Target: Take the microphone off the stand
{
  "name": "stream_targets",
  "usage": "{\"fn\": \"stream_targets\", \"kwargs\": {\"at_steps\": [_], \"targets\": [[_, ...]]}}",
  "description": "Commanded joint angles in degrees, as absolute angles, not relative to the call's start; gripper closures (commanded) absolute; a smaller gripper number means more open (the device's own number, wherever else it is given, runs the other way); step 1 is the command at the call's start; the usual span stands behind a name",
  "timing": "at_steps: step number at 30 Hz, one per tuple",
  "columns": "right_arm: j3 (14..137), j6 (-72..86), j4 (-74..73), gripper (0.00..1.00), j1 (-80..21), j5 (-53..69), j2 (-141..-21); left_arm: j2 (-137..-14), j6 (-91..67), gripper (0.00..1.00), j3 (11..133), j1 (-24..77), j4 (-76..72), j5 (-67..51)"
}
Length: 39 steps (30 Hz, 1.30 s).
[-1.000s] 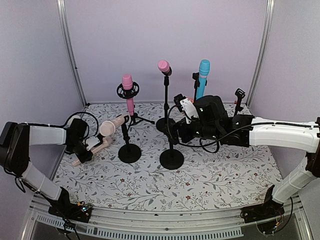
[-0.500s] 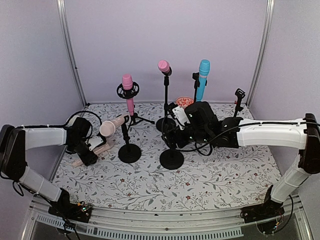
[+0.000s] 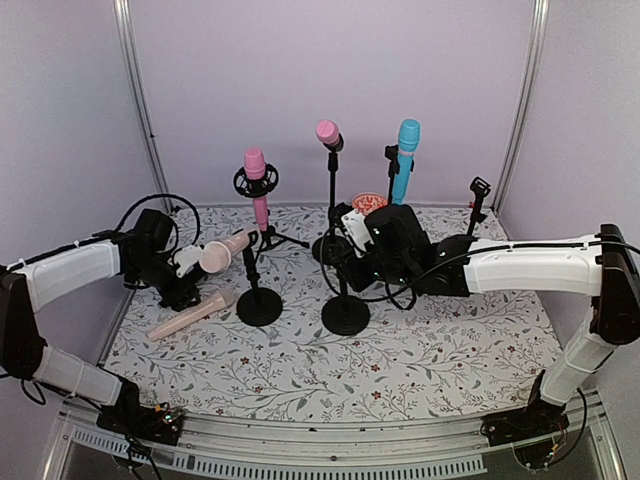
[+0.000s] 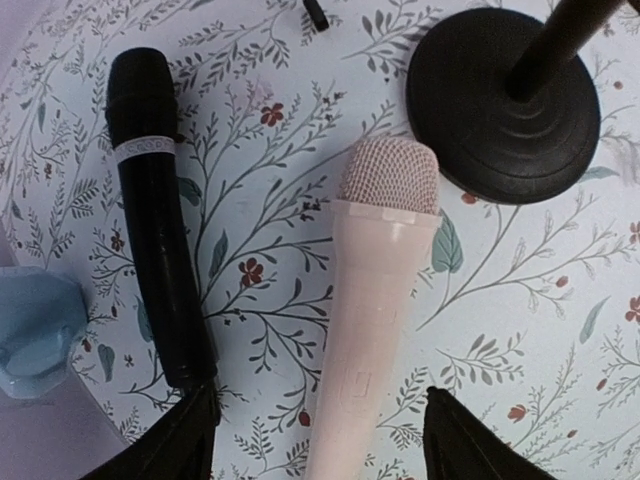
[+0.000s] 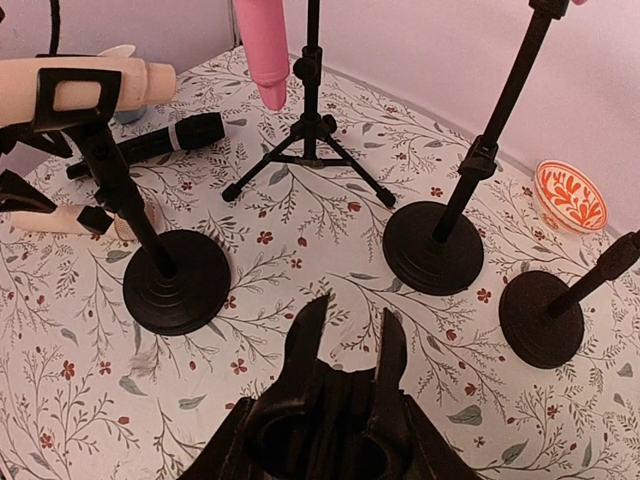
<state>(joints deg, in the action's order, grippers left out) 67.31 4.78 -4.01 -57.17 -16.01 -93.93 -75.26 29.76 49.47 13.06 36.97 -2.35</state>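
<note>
The beige microphone (image 4: 375, 300) lies flat on the floral table (image 4: 540, 330) beside a stand base (image 4: 505, 105), between the spread fingers of the left gripper (image 4: 320, 425), which grips nothing. It looks light, stiff and smooth (apt to roll), so is best pinched mid-body. The right gripper (image 5: 352, 315) is closed around a black microphone stand, and its fingertips are hard to make out from above.
</note>
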Motion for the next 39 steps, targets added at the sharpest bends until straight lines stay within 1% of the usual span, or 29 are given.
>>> {"fn": "stream_targets", "kwargs": {"at_steps": [1,4,6,10,12,15,19,27,28,29,30,31,33,34,35,36,37,39], "targets": [[68.22,4.09,-2.61,0.69,-56.6,-17.75,-93.51,-76.42,30.17,0.29,43.59,14.69,35.78,-1.75],[66.14,3.35,-2.6,0.76,-54.84,-19.32,-91.44,-76.3,30.74,0.31,40.47,14.69,33.2,-2.61],[64.41,3.18,-2.61,0.78,-52.46,-19.63,-89.54,-75.88,31.25,0.32,38.67,14.9,31.13,-2.59],[60.4,2.88,-2.58,0.8,-46.15,-20.2,-85.19,-75.6,32.23,0.35,36.22,15.11,26.05,2.61],[58.55,2.98,-2.36,0.84,-42.49,-20.13,-83.25,-75.72,32.75,0.35,35.11,15.25,22.6,5.89],[56.44,2.75,-2.13,0.85,-38.32,-20.51,-81.03,-76.36,32.34,0.35,34.96,15.34,19.94,10.01],[55.15,1.76,-2.13,0.85,-33.63,-20.88,-79.18,-76.6,31.62,0.33,36.16,15.4,20.65,9.63],[53.24,0.62,-1.99,0.86,-25.09,-21.87,-77.36,-74.09,29.61,0.26,39.59,15.27,25.7,2.19],[52.8,0.68,-1.7,0.86,-24.11,-21.74,-77.3,-73.56,29.28,0.24,40.09,15.07,26.05,1.31],[52.51,0.63,-1.49,0.86,-23.01,-21.69,-77.22,-73.0,29.11,0.18,40.62,14.98,26.31,0.81],[52.15,0.62,-1.3,0.86,-22.41,-21.82,-77.04,-72.48,29.16,0.17,41.1,14.91,26.5,0.45],[51.87,0.62,-1.17,0.86,-21.73,-22.02,-76.79,-71.98,29.1,0.13,41.66,14.77,26.89,-0.05],[51.48,0.62,-0.78,0.86,-20.91,-21.72,-76.14,-71.28,28.85,0.12,43.21,14.28,28.23,-1.57],[51.31,0.62,-0.71,0.86,-20.64,-21.78,-75.78,-70.97,28.57,0.07,44.18,13.98,29.08,-2.56],[51.18,-0.18,-0.63,0.84,-20.62,-22.0,-75.58,-70.63,28.44,0.05,45.11,13.56,29.97,-4.11],[51.22,-0.9,-0.66,0.77,-20.57,-22.05,-75.32,-70.32,28.33,0.05,46.14,13.1,31.17,-6.2],[51.34,-1.02,-0.7,0.62,-20.57,-21.83,-75.06,-69.88,28.13,0.02,47.19,12.62,32.32,-8.16],[51.62,-0.47,-0.95,0.48,-20.59,-20.81,-74.4,-69.47,27.87,0.01,48.98,11.79,33.66,-11.19]]}}
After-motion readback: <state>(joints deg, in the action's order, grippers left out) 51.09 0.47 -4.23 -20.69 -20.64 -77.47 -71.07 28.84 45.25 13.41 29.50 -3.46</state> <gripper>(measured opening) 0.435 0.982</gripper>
